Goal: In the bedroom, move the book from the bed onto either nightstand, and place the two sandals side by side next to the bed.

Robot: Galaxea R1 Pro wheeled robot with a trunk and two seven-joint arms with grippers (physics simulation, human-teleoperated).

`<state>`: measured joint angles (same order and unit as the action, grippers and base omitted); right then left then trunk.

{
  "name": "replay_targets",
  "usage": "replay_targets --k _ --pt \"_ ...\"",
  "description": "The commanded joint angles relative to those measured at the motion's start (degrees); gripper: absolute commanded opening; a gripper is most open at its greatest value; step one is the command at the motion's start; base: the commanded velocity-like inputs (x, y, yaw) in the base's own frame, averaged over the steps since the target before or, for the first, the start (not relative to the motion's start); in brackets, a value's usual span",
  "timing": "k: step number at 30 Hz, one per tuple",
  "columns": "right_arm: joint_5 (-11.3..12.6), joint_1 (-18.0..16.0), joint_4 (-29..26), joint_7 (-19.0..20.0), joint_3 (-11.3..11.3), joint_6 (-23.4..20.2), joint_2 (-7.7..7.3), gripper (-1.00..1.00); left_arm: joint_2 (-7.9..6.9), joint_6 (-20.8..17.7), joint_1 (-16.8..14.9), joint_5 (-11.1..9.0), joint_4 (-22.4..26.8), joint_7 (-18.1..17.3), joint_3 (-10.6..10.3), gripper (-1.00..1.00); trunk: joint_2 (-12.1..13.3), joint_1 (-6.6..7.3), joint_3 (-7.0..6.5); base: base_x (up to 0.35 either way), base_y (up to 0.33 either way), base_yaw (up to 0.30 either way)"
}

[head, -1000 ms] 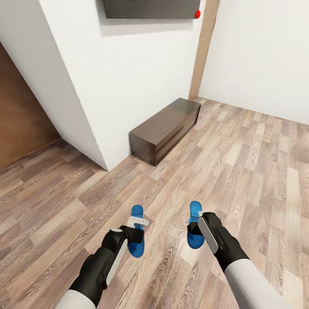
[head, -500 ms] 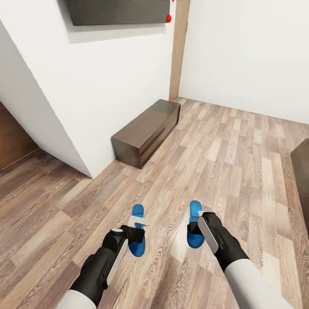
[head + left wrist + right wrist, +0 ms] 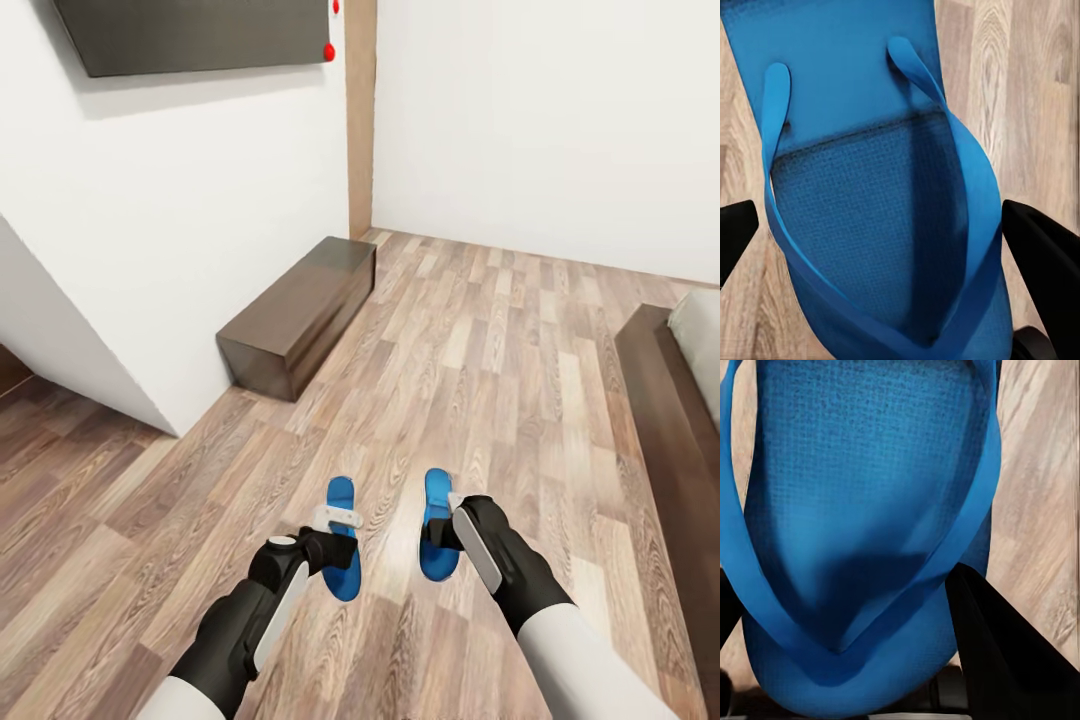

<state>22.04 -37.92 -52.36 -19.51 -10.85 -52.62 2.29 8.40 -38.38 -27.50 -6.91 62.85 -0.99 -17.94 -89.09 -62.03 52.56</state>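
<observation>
A bright blue flip-flop (image 3: pixel 862 510) lies between the right gripper's (image 3: pixel 844 607) black fingers (image 3: pixel 1001 652), its textured footbed facing the camera. The thin thong straps (image 3: pixel 975 502) run down both edges and meet in a V near the fingers (one finger is barely visible). Wood-plank floor (image 3: pixel 1039 487) lies behind it.
</observation>
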Motion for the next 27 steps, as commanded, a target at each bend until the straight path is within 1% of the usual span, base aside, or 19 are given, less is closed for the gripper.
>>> replay_targets --k 1,8,14,27 --pt "0.6 0.0 0.0 -0.8 -0.1 -0.1 -0.01 -1.00 -0.03 -0.3 0.0 -0.5 0.1 0.1 0.0 -1.00 0.4 0.23 -0.14 0.000 0.000 -0.270" --pt "0.6 0.0 0.0 -0.7 -0.1 -0.1 -0.01 -1.00 -0.10 -0.3 0.0 -0.5 0.1 0.2 0.0 -1.00 3.2 1.77 -1.40 0.000 0.000 -0.262" --pt "0.6 0.0 -0.1 -0.7 0.0 -0.1 -0.06 -1.00 -0.23 -0.3 0.0 -0.5 0.4 0.7 0.1 -1.00 3.2 1.77 -1.40 -0.007 -0.014 -0.052" --pt "0.6 0.0 -0.5 -0.7 0.0 -0.1 -0.22 -1.00 -0.23 -0.2 0.0 -0.3 0.4 1.1 0.0 -1.00 3.2 1.77 -2.08 -0.158 -0.251 -0.239"
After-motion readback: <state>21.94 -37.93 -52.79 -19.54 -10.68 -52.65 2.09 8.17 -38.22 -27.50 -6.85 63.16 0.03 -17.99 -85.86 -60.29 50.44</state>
